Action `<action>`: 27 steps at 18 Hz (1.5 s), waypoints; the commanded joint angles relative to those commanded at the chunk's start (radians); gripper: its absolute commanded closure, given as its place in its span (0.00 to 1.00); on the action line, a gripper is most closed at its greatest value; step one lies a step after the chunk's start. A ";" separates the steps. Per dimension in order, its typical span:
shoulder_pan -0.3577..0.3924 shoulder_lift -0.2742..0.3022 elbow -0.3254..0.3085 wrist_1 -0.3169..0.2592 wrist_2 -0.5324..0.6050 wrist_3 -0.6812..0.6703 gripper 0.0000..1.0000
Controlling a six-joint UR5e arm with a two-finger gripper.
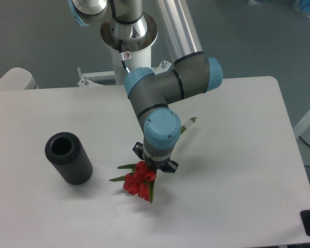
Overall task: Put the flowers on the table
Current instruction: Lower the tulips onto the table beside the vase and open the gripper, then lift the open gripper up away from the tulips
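The flowers (139, 184) are a small bunch of red tulips with green leaves, their heads low over the white table (237, 155) near the front centre. Their long green stems run up and right under the arm's wrist, and the pale stem end (193, 121) sticks out on the far side. My gripper (155, 165) points straight down over the stems just behind the tulip heads. Its fingers are mostly hidden by the blue-capped wrist, and it appears shut on the stems. A faint shadow lies on the table under the heads.
A black ribbed cylinder (68, 158) stands upright on the table's left part, open end facing up, about a hand's width from the flowers. The arm's base column (128, 36) stands at the table's back edge.
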 joint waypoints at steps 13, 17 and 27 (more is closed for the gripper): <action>0.009 -0.009 0.046 0.009 0.005 0.055 0.00; 0.046 -0.012 0.098 0.000 -0.006 0.141 0.00; 0.133 -0.064 0.230 -0.005 -0.006 0.397 0.00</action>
